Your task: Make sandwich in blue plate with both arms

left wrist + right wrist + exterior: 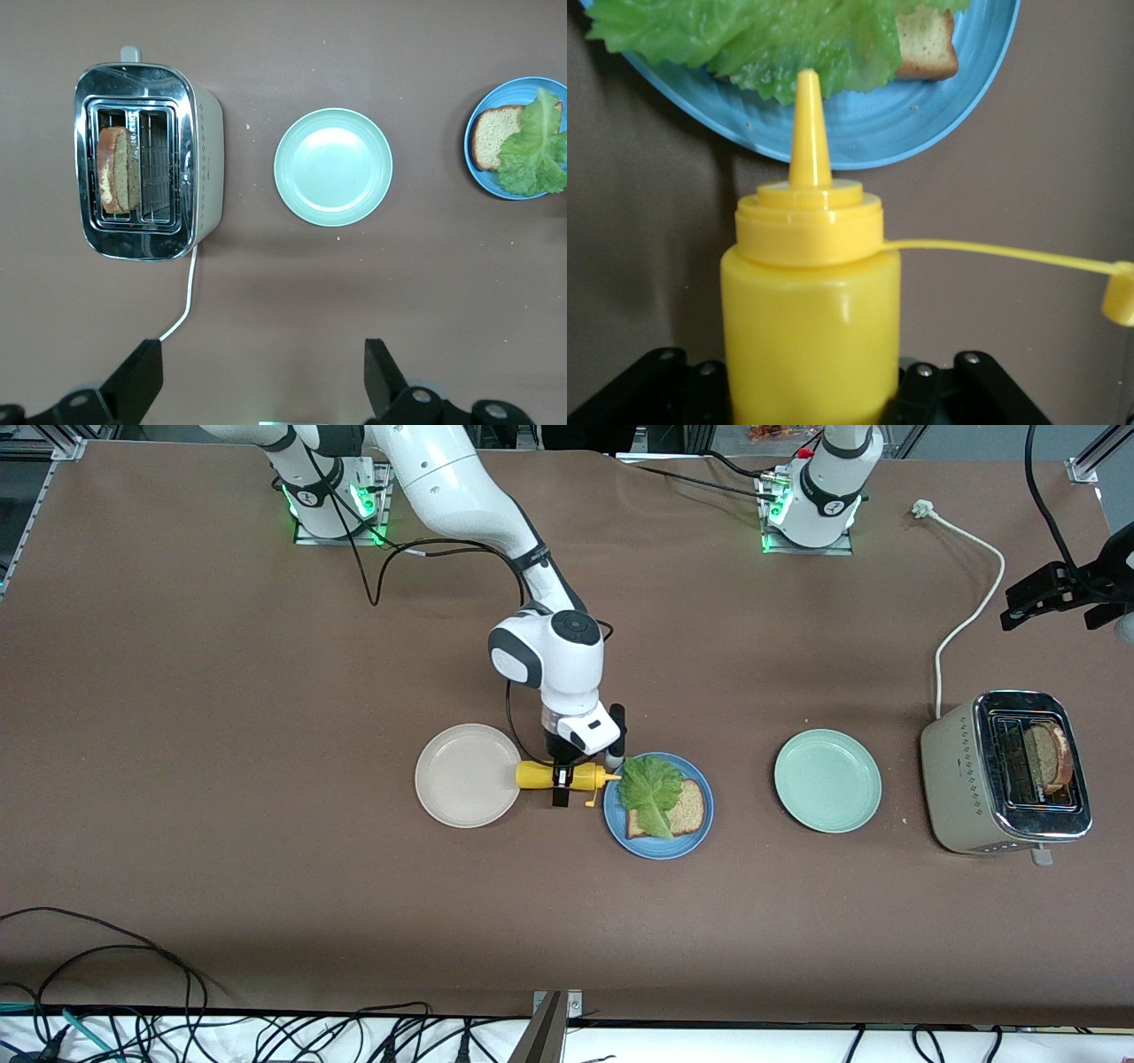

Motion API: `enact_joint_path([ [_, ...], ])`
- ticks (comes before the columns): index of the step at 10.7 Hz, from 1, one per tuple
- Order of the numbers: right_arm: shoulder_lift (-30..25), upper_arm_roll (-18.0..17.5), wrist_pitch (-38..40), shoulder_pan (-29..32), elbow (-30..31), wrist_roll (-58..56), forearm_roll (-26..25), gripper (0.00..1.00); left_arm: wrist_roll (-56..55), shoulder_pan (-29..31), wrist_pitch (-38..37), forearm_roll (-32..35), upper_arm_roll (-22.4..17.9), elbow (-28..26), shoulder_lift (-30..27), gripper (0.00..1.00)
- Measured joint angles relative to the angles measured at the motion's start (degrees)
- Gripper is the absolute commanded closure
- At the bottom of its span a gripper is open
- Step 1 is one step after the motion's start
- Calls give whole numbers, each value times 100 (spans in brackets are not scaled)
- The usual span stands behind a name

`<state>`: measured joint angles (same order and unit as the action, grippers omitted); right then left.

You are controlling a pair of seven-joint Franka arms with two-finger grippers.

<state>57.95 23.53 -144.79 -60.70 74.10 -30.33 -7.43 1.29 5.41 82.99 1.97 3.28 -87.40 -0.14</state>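
Brown paper covers the table (pixel 266 850) from end to end. Near its middle sits the blue plate (pixel 660 847), carrying one bread slice (pixel 689 811) with a lettuce leaf (pixel 651 790) laid on top; no second slice covers it.

The right gripper (pixel 562 786) is clamped on a yellow squeeze bottle (pixel 554 776), which lies level just beside the blue plate, between it and a beige plate (pixel 467 775). The bottle's nozzle (pixel 808 128) points at the plate's rim, its cap (pixel 1120 299) hanging loose on a strap.

A mint-green plate (pixel 827 780) stands toward the left arm's end of the table, well apart from the blue plate. Past it is a toaster (pixel 952 779) with another bread slice (pixel 1051 756) standing in one slot.

The left gripper (pixel 257 376) waits in the air above the toaster's cord (pixel 184 301), fingers spread wide and holding nothing.
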Motion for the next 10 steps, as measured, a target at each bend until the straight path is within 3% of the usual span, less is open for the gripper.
enact_joint_path([
  [10, 134, 42, 410, -34, -102, 229, -525, 100, 0, 0, -104, 0, 87, 1, 0, 0],
])
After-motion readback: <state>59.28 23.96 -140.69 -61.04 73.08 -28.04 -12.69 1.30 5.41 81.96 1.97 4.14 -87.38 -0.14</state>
